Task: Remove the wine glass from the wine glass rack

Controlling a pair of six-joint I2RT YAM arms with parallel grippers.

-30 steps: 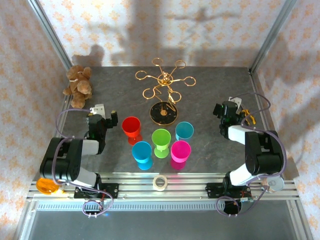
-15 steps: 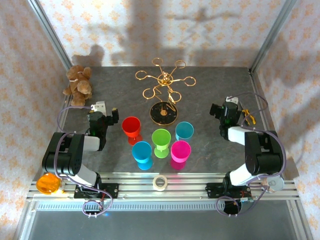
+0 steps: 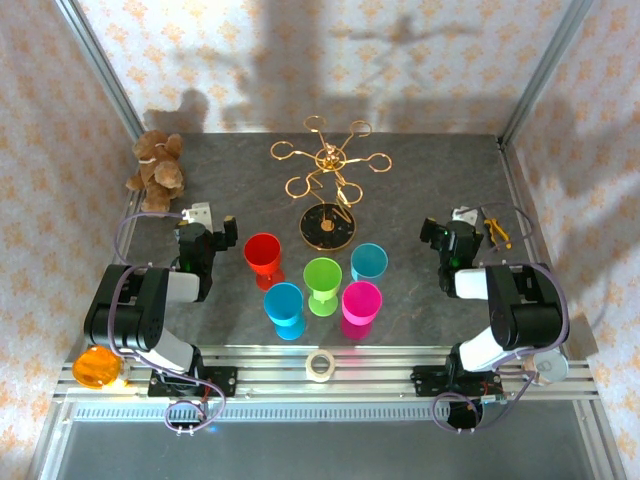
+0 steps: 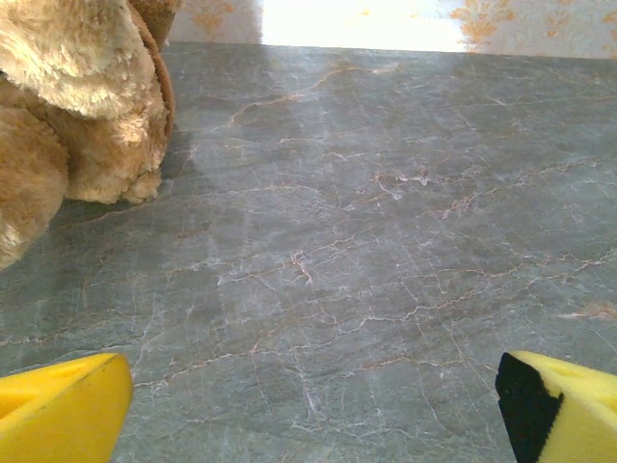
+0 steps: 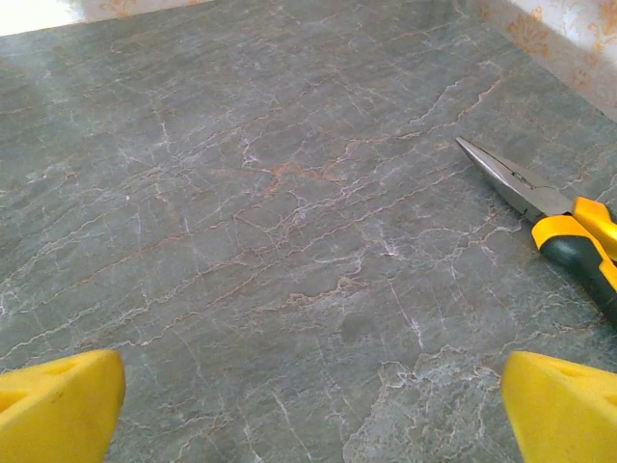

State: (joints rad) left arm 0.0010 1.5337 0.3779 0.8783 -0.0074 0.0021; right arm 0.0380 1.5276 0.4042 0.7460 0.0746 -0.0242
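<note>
The wine glass rack (image 3: 328, 165), gold wire loops on a post over a round black base (image 3: 327, 226), stands at the table's middle back, and I see nothing hanging from its arms. Several coloured wine glasses stand upright in front of it: red (image 3: 263, 254), blue (image 3: 284, 304), green (image 3: 322, 278), teal (image 3: 368, 262), magenta (image 3: 361, 303). My left gripper (image 3: 210, 228) (image 4: 313, 415) rests low at the left, open over bare table. At the right my right gripper (image 3: 452, 230) (image 5: 313, 410) is open too, with nothing between its yellow fingers (image 5: 58, 405).
A brown teddy bear (image 3: 155, 172) (image 4: 77, 106) sits at the back left, just ahead of the left gripper. Yellow-handled pliers (image 3: 495, 228) (image 5: 554, 217) lie to the right of the right gripper. A tape roll (image 3: 320, 365) lies on the front rail. Frame posts stand at the back corners.
The right gripper has drawn back a little toward the near edge and left. The left arm has shifted slightly. Glasses and rack have not moved.
</note>
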